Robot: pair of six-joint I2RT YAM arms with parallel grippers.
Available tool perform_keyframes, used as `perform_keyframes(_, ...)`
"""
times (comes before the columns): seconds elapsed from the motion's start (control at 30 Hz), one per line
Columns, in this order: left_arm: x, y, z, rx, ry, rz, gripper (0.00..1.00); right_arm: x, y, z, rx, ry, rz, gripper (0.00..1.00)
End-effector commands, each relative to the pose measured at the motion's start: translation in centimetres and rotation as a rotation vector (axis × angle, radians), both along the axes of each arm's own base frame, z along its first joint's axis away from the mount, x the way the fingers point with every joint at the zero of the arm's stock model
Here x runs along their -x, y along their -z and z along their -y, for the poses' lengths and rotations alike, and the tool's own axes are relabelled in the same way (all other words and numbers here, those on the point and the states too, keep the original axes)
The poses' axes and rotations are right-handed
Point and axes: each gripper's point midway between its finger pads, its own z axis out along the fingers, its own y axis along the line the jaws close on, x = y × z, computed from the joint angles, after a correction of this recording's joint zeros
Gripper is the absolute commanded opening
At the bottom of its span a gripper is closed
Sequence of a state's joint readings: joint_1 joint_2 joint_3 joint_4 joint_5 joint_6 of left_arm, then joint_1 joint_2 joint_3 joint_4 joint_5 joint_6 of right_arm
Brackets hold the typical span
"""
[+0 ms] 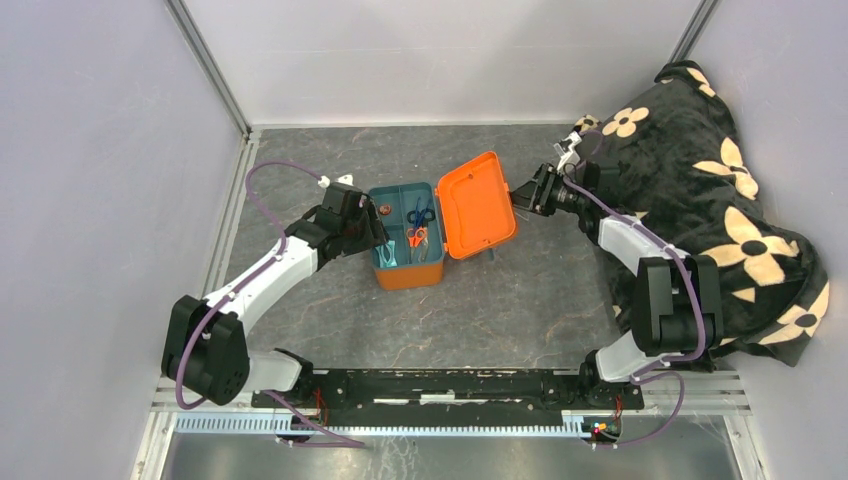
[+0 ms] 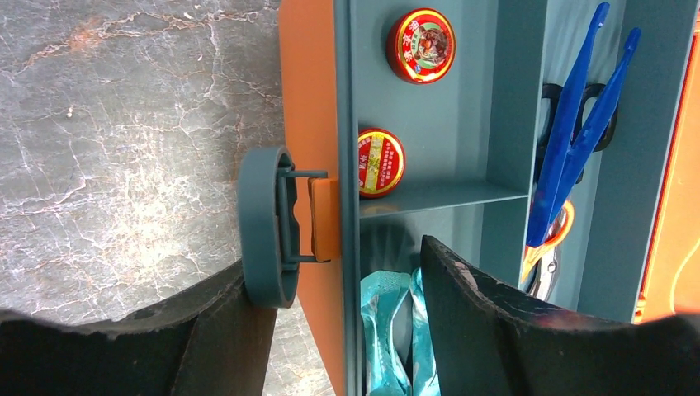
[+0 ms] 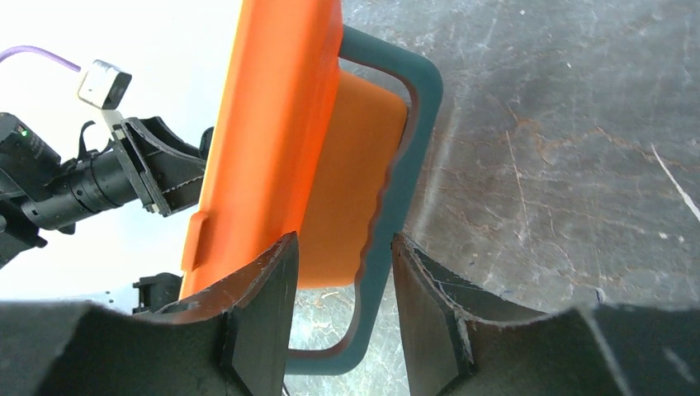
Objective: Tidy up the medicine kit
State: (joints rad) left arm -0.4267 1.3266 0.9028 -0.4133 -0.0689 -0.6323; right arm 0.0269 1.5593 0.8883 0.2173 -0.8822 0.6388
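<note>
The medicine kit [image 1: 410, 278], an orange box, stands open mid-table with a teal tray inside. Its lid [image 1: 478, 205] is swung up to the right. My right gripper [image 1: 522, 197] is part open at the lid's teal handle [image 3: 404, 165], with the lid [image 3: 264, 124] rising before it. My left gripper [image 2: 338, 264] is open astride the box's left wall. One finger [image 2: 223, 330] touches the teal latch [image 2: 264, 227] outside; the other finger [image 2: 462, 313] sits inside beside a teal packet [image 2: 388, 330]. Two red tins [image 2: 421, 45], blue tweezers [image 2: 578, 124] and orange scissors [image 2: 553, 247] lie in the tray.
A black blanket with cream flowers [image 1: 720, 200] is heaped at the right behind the right arm. White walls close in the back and the left. A metal rail [image 1: 450, 385] runs along the near edge between the arm bases.
</note>
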Motion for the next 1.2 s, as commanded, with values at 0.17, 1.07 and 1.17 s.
perform_keyframes(0.17,-0.9,-5.0,0.6,0.065,0.017,0.129,0.69,0.1,-4.2,-3.4,0.099,-0.047,0.137,0.52)
perform_keyframes(1.07,1.9,-9.6,-6.2,-0.028,-0.250,0.286,0.88,2.5,-6.1,-14.0,0.177,-0.228,0.179,0.52)
perform_keyframes(1.17,1.7,-9.2,-5.2,-0.002,-0.203,0.286,0.88,2.5,-5.6,-14.0,0.186,-0.228,0.171,0.53)
